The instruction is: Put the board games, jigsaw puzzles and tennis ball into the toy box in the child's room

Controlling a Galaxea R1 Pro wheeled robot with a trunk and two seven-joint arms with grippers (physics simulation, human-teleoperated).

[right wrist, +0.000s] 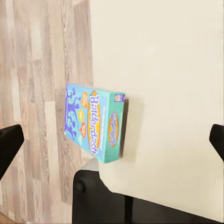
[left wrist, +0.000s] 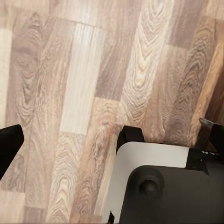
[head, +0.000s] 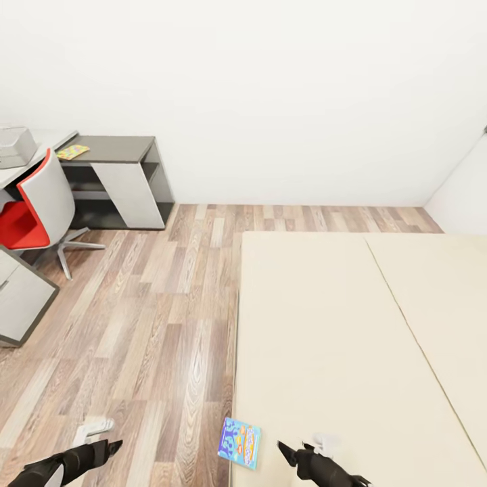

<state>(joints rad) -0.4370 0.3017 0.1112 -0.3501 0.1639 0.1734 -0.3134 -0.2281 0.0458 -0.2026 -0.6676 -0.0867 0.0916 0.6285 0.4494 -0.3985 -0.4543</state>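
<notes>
The right gripper [head: 292,452] hangs with jaws spread wide and empty, near the flat blue printed board game box [head: 239,442], which overhangs the side edge of the cream two-section bed [head: 352,338]. A careless nudge could probably tip it onto the wood-plank floor [head: 155,325]. The left gripper [head: 108,448] also hangs released over the floor.

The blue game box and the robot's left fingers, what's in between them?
Just bare wood floor. In the head view, nothing lies between the blue game box, hanging over the bed's edge, and the left gripper.
</notes>
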